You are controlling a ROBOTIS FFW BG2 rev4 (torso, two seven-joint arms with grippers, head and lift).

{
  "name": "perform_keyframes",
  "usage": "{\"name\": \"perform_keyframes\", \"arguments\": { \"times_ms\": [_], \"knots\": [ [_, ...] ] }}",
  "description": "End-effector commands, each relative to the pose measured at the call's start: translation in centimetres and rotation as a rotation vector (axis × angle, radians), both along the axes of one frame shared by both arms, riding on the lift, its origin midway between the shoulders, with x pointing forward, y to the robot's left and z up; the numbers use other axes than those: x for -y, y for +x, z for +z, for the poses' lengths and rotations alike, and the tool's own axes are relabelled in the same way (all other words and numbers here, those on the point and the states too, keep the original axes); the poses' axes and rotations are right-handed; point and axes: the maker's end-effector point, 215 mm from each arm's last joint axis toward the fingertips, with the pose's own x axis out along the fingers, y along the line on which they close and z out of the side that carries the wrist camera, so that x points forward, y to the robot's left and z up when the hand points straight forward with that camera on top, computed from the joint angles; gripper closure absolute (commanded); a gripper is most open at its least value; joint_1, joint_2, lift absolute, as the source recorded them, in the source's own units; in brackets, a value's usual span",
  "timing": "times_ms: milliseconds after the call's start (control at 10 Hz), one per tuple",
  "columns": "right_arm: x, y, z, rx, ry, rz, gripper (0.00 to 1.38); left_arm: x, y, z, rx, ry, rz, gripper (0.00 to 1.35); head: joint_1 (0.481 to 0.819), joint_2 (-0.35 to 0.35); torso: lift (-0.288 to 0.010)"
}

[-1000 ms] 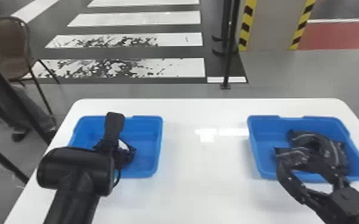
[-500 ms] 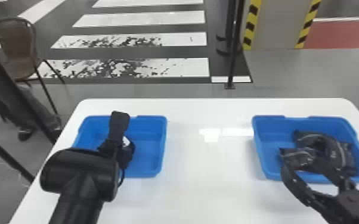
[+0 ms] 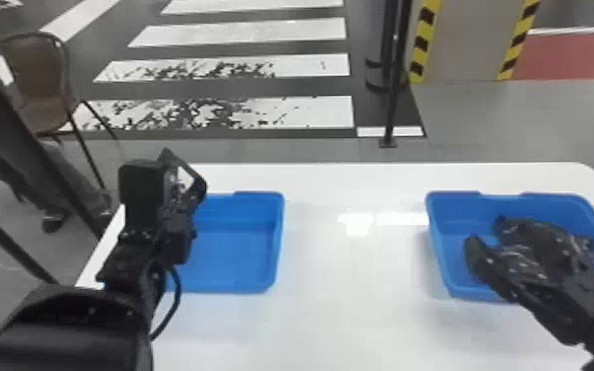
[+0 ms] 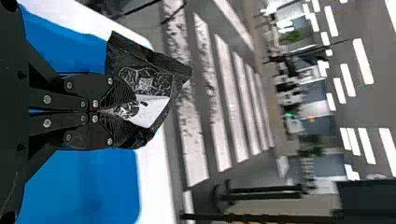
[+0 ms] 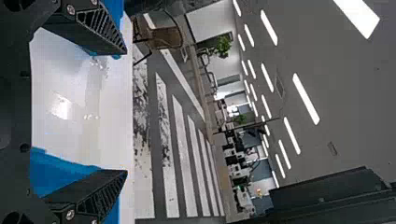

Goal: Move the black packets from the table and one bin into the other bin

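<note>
Carrying one packet across looks like the step in hand.

Left wrist view: left end effector [image 4: 127, 111] is closed on a black packet [image 4: 159, 67], pinched at its near edge between the fingertips. Packet is glossy black film, crumpled, with pale line print and a white patch near the grip. It fans out past the tips, one corner sticking out to the side. Left bin [image 4: 84, 189] is below the left end effector. Grip looks OK but edge-only; my guess is the film could fold or slip if swung fast.

Right wrist view: right end effector [image 5: 126, 112] is open, fingers wide apart, nothing between them. White counter [image 5: 65, 79] lies beyond and between the fingers, right bin [image 5: 58, 170] next to one of them.

Head view: held packet is up at the left end effector's tips, over the left bin. More black packets [image 3: 528, 232] lie bunched at the right end effector, inside the right bin; can't get a count or tell if the fingers touch them.

Next, as I read it: bring the packet over the counter toward the right end effector, keep it above the rims, then drop it in the right bin or hand it over. Right end effector would need to back off for a direct drop.
</note>
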Motion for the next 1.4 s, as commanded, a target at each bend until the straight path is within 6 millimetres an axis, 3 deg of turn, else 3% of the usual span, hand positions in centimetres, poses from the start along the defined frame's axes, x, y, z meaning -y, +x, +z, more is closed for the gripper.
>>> {"name": "perform_keyframes", "arguments": {
  "times_ms": [0, 200, 300, 400, 1000, 1300],
  "knots": [
    [-1.7, 1.5, 5.0, 0.078, 0.007, 0.039, 0.11, 4.7, -0.8, 4.8, 0.192, -0.035, -0.114, 1.21, 0.695, 0.106, -0.11],
    [-5.4, 2.3, 10.2, 0.158, 0.053, 0.124, 0.11, 9.4, -1.8, 8.0, 0.374, -0.025, -0.223, 1.21, 0.695, 0.066, -0.11],
    [-6.8, 2.6, 11.8, 0.18, 0.071, 0.158, 0.11, 11.6, -2.4, 8.7, 0.442, -0.02, -0.282, 1.21, 0.692, 0.062, -0.11],
    [-8.0, 2.8, 12.6, 0.192, 0.086, 0.183, 0.11, 13.5, -3.0, 8.8, 0.477, -0.015, -0.326, 1.21, 0.666, 0.052, -0.11],
    [-13.7, 3.3, 15.6, 0.231, 0.13, 0.306, 0.11, 24.5, -5.1, 9.6, 0.553, -0.039, -0.577, 1.21, 0.629, -0.006, -0.11],
    [-14.9, 4.2, 15.3, 0.22, 0.133, 0.321, 0.14, 26.7, -5.8, 9.9, 0.575, -0.054, -0.627, 1.21, 0.626, -0.03, -0.11]
  ]
}}
